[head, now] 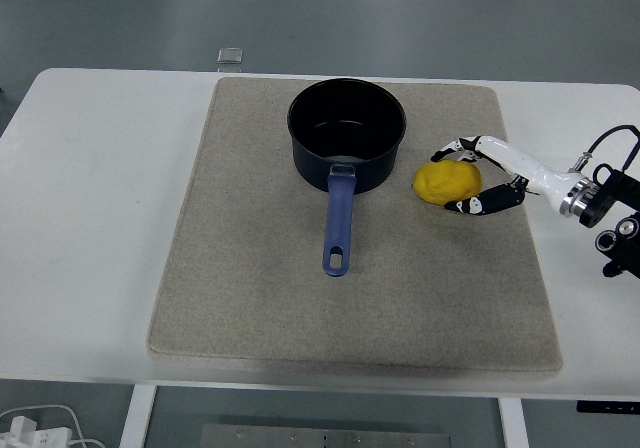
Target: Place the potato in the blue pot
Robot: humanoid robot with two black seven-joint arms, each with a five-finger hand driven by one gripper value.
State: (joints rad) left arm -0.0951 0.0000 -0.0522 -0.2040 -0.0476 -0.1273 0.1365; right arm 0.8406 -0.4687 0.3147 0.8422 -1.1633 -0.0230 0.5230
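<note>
One white table (90,218) fills most of the view, and on it lies a large grey mat (250,308) that covers the middle from the far side almost to the near edge. Toward the far half of the mat stands the blue pot (347,133), upright and dark inside, with nothing visible in it; its blue handle (339,225) points toward the near edge and has a hole at its end. To the right of the pot, close beside its wall but apart from it, the yellow potato (448,182) rests on the mat. The right hand (482,176) reaches in from the right edge, its white and black fingers (470,205) curved around the right side of the potato, one set above it and one below; the fingers cup the potato loosely, and whether they actually press on it cannot be told from this view. Black wrist parts and a cable sit at the right edge of the table. A small clear block (231,56) lies on the table's far edge, beyond the mat.
</note>
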